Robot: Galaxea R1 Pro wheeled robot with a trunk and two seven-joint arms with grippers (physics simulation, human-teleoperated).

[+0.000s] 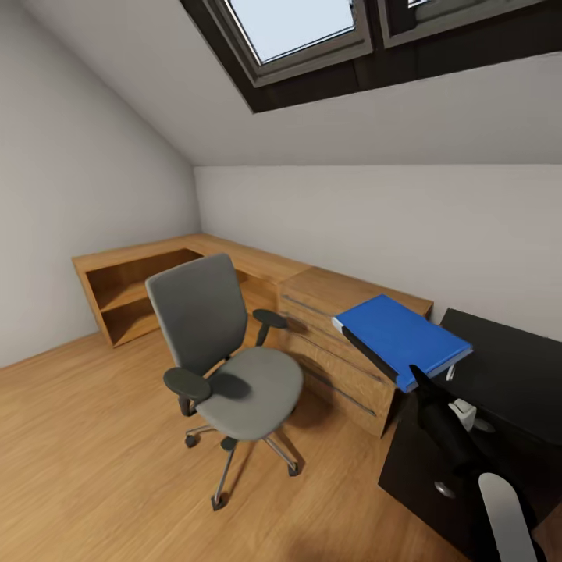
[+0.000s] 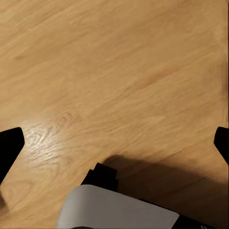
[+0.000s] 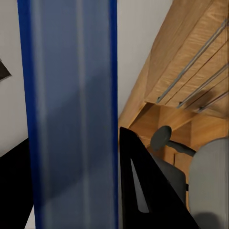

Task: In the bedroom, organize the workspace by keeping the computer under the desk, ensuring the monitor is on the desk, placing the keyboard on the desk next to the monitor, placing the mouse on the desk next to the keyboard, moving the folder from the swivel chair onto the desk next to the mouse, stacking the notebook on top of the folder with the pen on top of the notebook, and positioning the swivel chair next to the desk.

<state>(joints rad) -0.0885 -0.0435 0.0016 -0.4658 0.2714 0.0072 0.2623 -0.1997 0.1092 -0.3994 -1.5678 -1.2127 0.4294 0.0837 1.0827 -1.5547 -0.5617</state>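
the blue folder (image 1: 402, 337) is off the swivel chair (image 1: 234, 367) and held in the air by the right gripper (image 1: 428, 386), clamped on its near edge, at about 3 o'clock in the head view. it hangs between the wooden drawer unit (image 1: 343, 351) and the black desk (image 1: 507, 375). judged step: carrying the folder to the desk. next it needs swinging toward 4 o'clock and laying flat on the desktop. the left gripper's fingers (image 2: 9, 148) stand apart over the wood floor (image 2: 119, 71).
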